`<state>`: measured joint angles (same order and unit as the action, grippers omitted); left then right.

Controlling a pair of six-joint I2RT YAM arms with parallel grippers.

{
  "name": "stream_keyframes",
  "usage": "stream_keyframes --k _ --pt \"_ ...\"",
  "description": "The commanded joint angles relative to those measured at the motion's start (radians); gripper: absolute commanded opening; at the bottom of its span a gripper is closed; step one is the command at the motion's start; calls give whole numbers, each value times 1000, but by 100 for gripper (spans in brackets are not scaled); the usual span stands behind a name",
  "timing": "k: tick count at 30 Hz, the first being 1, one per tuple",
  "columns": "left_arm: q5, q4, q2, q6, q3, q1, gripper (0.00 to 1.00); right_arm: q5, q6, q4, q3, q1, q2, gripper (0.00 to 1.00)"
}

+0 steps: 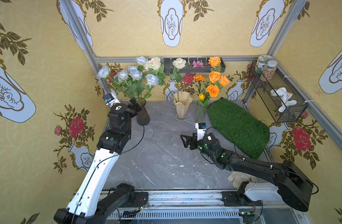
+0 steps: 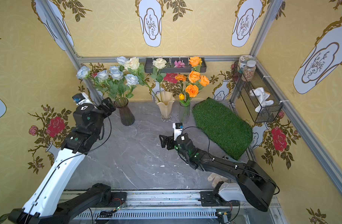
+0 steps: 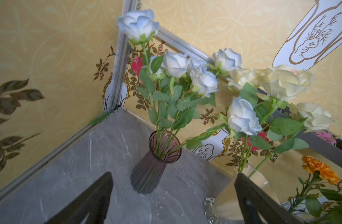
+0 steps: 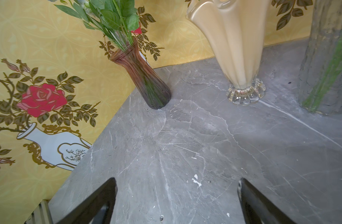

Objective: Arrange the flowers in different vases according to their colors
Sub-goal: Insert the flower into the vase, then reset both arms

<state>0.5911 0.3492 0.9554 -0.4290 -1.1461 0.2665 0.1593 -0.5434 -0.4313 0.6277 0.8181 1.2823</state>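
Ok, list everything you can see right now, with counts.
blue roses: six, pale blue, purple vase
cream roses: two or three, cream, cream vase
orange roses: three, orange, clear vase
marigolds: two, orange, clear vase
bud: one, yellow, clear vase
purple vase: one, smoky purple, back left
cream vase: one, cream, back middle
clear vase: one, clear, beside mat
mat: one, green, table right
tray: one, dark, back wall
pink blossoms: few, pink, in tray
basket: one, black, right wall
jars: two, clear, in basket
cloth: one, white, in basket
glove: one, beige, front right
table: one, grey
left gripper: one, black, open, by purple vase
right gripper: one, black, open, mid-table
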Motion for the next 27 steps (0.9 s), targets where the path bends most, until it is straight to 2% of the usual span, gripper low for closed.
stream_keyframes --k 1,5,8,11,15,17,19,21,23,27 --pt "8 127 -150 -92 123 0 100 87 -11 76 23 2 -2 97" --pt "-6 106 -337 -24 333 0 100 221 -53 148 31 -3 -25 97" --pt "86 138 -416 -10 440 -1 100 364 -115 256 54 -23 -43 97" --pt "138 123 -428 37 506 -2 100 452 -229 382 74 -95 -63 97" --pt "169 6 -417 53 592 -13 100 464 -239 321 -3 -220 -156 97" --pt "171 -83 -395 89 635 -22 100 510 -163 272 -31 -266 -202 97" --pt "163 -169 -365 129 674 -36 100 585 -7 219 -37 -291 -219 97" --pt "153 -261 -316 158 709 -59 100 675 174 180 -25 -306 -184 97" --pt "146 -347 -275 179 735 -83 100 713 279 155 -28 -327 -127 97" --pt "143 -569 -159 271 803 -101 100 756 425 -120 -166 -348 -46 97"
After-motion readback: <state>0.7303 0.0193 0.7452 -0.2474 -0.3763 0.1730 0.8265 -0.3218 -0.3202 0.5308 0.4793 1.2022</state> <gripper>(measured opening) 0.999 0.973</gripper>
